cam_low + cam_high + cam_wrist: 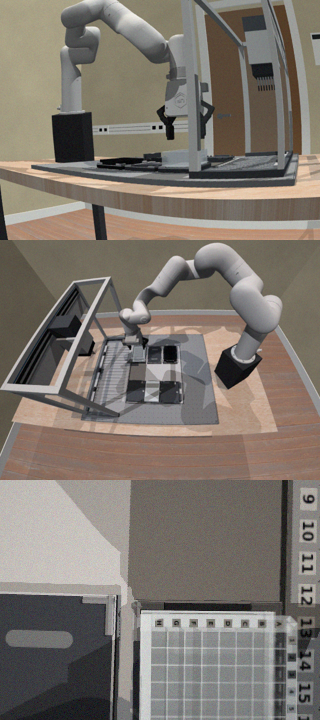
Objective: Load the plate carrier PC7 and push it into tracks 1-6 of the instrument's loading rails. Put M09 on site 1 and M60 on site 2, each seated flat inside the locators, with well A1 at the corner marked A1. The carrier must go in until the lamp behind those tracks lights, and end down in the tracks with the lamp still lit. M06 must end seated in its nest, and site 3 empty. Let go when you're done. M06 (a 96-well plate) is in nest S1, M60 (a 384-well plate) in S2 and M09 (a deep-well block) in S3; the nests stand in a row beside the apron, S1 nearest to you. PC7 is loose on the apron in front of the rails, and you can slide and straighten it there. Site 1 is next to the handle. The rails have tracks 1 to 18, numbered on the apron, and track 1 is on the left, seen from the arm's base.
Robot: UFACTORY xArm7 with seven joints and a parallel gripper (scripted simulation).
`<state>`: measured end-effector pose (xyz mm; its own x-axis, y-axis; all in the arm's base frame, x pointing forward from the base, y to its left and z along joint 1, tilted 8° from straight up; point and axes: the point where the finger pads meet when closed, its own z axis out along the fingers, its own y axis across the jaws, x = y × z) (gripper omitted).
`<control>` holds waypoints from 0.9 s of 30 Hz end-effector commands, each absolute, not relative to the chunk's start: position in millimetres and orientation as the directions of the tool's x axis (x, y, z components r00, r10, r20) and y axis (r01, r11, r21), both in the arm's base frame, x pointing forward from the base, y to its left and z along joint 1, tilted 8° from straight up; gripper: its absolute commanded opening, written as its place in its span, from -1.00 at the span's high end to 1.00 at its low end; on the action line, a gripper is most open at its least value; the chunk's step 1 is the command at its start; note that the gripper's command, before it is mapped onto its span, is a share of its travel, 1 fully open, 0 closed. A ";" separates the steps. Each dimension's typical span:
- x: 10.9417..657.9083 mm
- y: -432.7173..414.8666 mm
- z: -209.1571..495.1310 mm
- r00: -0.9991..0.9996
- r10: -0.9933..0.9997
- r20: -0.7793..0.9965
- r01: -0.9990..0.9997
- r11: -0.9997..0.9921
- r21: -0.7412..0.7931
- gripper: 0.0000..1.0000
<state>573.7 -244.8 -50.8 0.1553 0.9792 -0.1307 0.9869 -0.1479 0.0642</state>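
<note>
The deep-well block M09 [138, 353] is a pale gridded block in the nest nearest the rails. It fills the lower right of the wrist view [215, 665] and shows as a light block in the side view [180, 156]. M60 [154, 354] is the light plate on the carrier's middle site; the middle nest, at the wrist view's lower left [57, 655], is empty. M06 [170, 353] is the black plate in the nest nearest the arm's base. The carrier PC7 [154, 391] lies on the apron in front of the rails, with M60 on its middle site. My gripper [186, 133] is open and empty, well above M09.
The loading rails [111, 374] lie left of the nests under a tall grey frame [59, 343]. One frame post [192, 103] stands in front of the gripper in the side view. Track numbers 9 to 15 [305, 595] run along the wrist view's right edge.
</note>
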 end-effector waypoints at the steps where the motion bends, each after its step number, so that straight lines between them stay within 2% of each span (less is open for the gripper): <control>1: 575.6 -245.2 -50.4 0.155 0.979 -0.131 0.987 -0.147 0.069 -1.00; 27: 576.3 -247.3 -65.0 0.155 0.979 -0.131 0.987 -0.147 0.069 -1.00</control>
<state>574.2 -246.8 -64.7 0.1553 0.9792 -0.1307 0.9869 -0.1479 0.0641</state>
